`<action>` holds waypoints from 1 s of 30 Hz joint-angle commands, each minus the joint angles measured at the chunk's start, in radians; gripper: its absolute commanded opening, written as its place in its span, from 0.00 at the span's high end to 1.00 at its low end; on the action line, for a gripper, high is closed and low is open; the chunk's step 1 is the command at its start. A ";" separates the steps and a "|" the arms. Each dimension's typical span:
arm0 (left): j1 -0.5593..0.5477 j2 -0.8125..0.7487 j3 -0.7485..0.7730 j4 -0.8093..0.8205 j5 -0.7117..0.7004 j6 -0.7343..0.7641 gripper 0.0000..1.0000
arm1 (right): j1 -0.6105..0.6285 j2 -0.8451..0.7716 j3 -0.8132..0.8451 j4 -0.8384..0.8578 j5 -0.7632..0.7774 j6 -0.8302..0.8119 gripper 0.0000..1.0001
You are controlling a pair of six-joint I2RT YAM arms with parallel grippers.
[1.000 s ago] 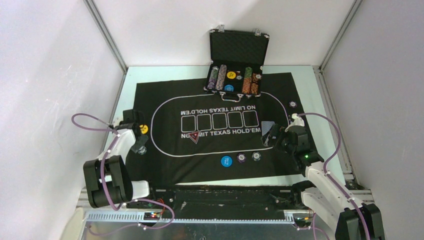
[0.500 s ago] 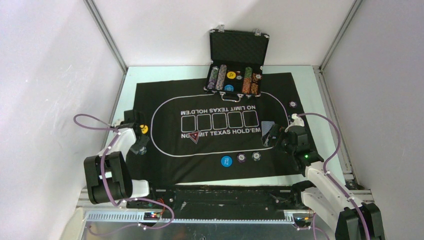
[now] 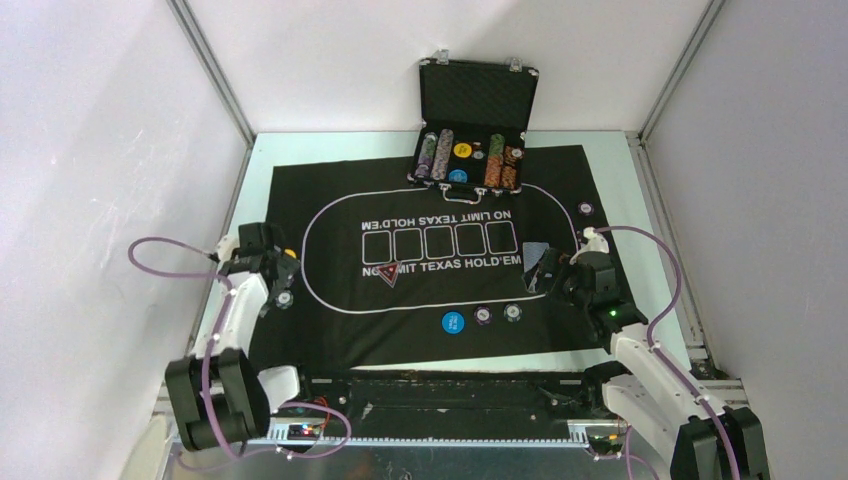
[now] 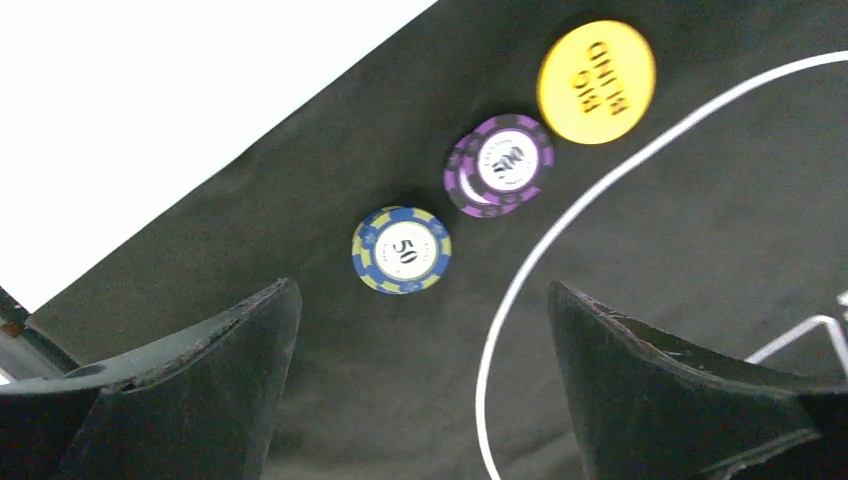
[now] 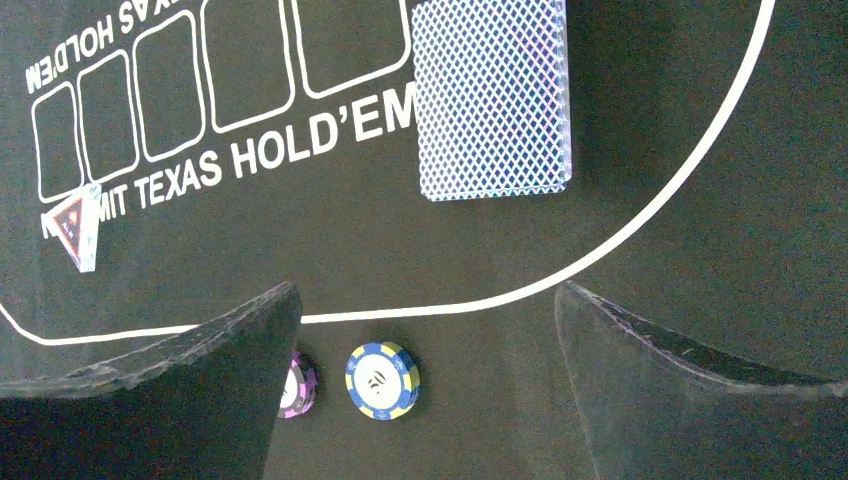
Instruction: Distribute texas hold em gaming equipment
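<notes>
Left arm has pulled back toward the bottom of the top view, and the left gripper [image 4: 422, 300] has gone from part-closed to jaws wide apart, holding nothing. Right arm hasn't moved

Left wrist view:
- 50 chip [image 4: 401, 250], blue and yellow, flat on the mat [image 4: 700, 220] just above the gap between the fingertips, touching neither
- purple chips [image 4: 498, 166], two stacked slightly offset, up and right of the 50 chip, not touching it
- yellow button [image 4: 596, 68] marked BIG BLIND, upper right of frame, just past the purple chips
- all three outside the white oval line, near the mat's left edge

Right gripper [image 5: 425, 295] is spread fully, nothing in it. Right wrist view:
- deck of cards [image 5: 493, 100], blue backs up, top centre, inside the oval, well above the fingertips
- blue-and-yellow chip [image 5: 382, 380] low in frame between the fingers, below the white line
- purple chip [image 5: 303, 385] beside it, half hidden by the frame-left finger

Top view: blue button [image 3: 453, 322] left of those two chips; open case [image 3: 470, 100] at the mat's far edge with chip rows inside
</notes>
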 commanded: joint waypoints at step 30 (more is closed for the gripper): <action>-0.404 -0.069 0.079 0.392 0.088 0.156 0.00 | -0.191 0.007 0.098 0.083 -0.348 0.128 0.00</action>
